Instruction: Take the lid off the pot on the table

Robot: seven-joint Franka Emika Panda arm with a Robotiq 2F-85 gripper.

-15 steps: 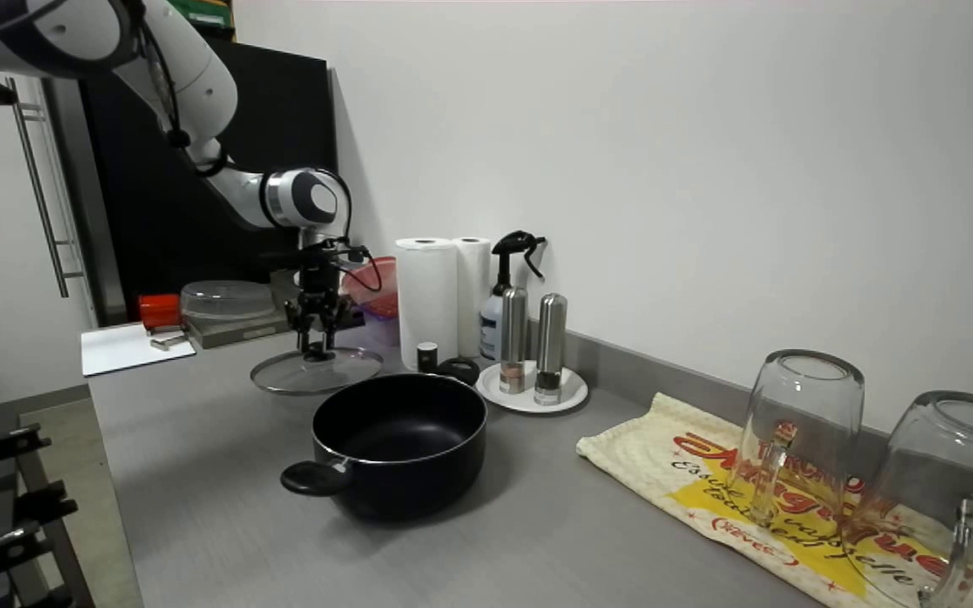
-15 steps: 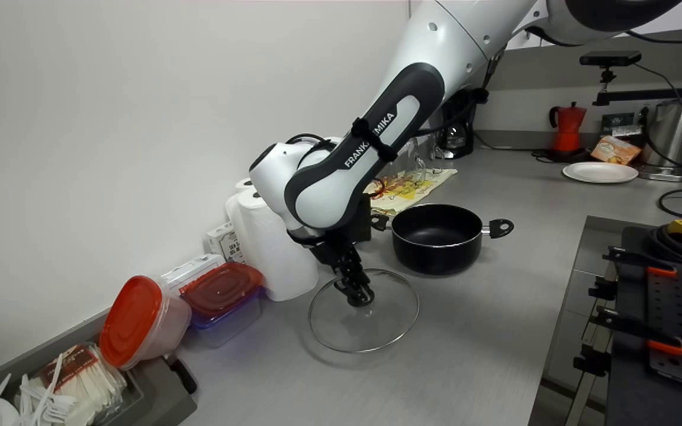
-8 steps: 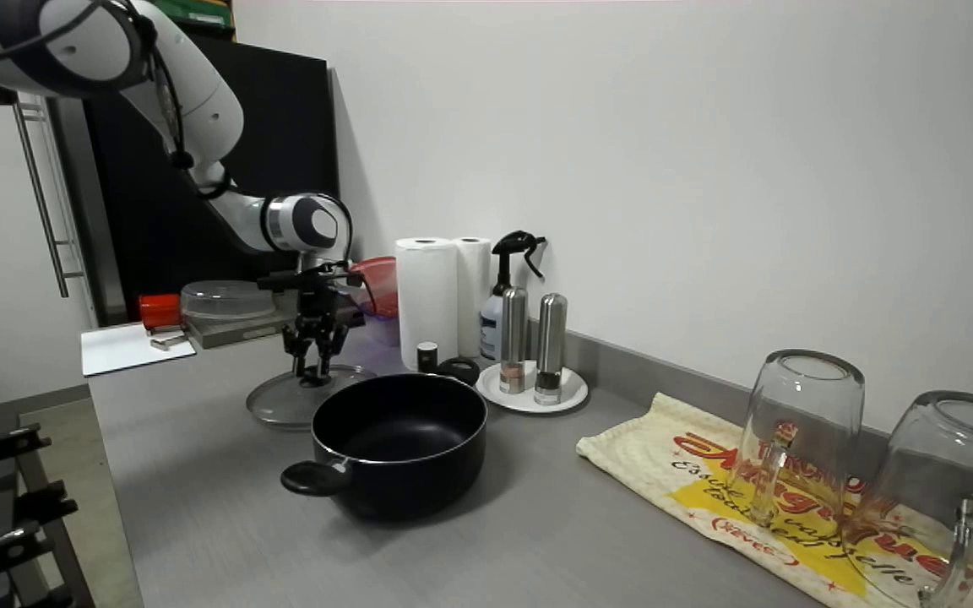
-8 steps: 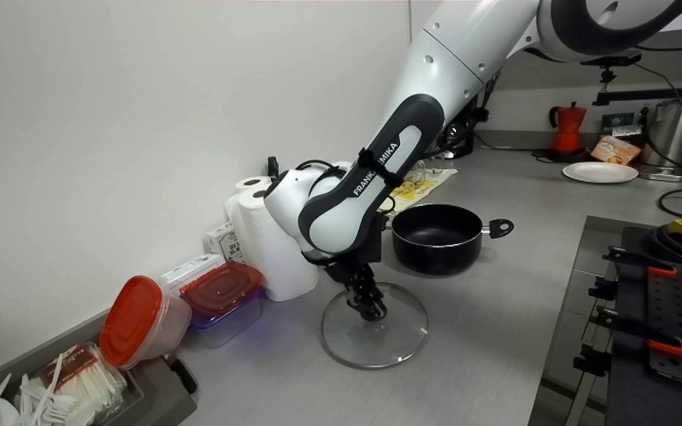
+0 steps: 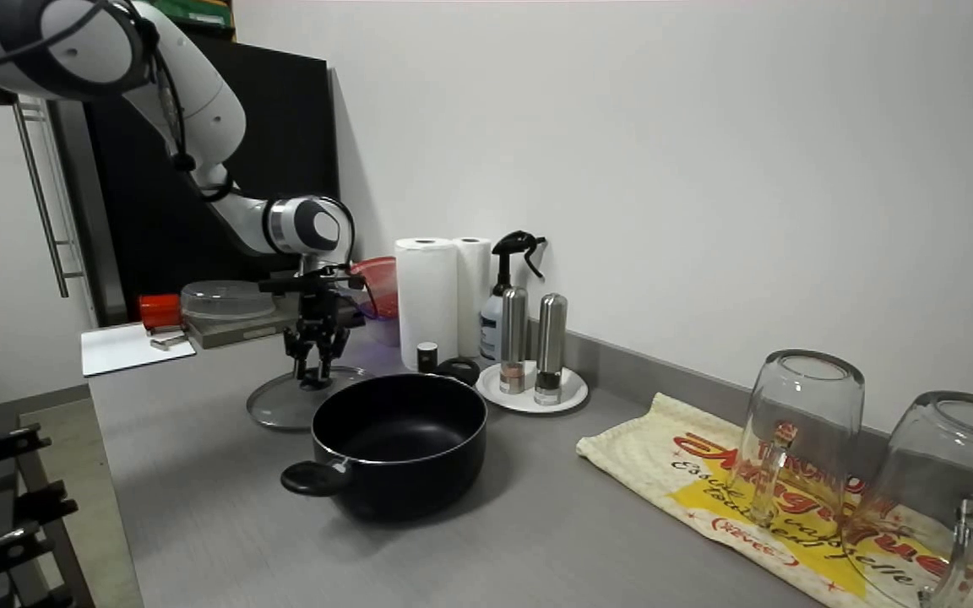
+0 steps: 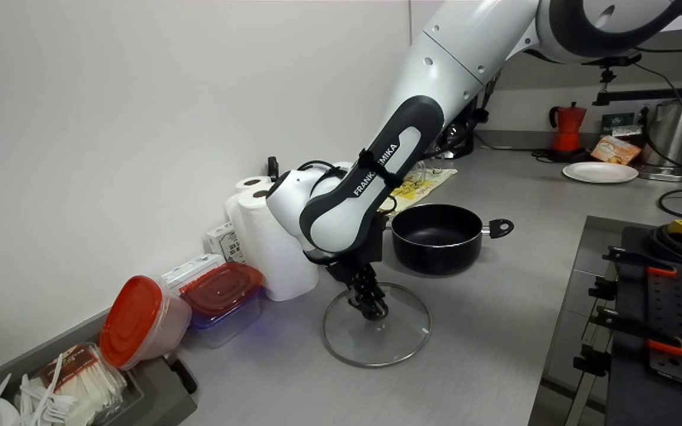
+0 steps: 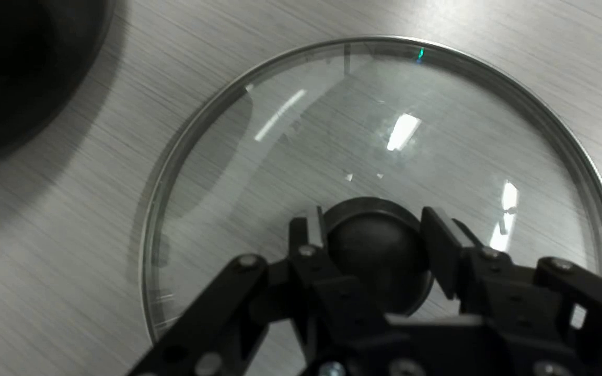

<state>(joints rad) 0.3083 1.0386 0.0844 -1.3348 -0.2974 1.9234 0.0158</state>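
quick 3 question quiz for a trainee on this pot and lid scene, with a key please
1. True or false: the pot stands uncovered.
2. Pick one: the jaws grip the lid by its A) rim, B) knob, C) underside.
3. Count: how many white paper rolls stand together in both exterior views?

Key: 1 true; 2 B; 3 two.

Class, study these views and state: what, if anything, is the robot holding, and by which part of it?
The glass lid, by its black centre knob: the wrist view shows the jaws closed against opposite sides of it.
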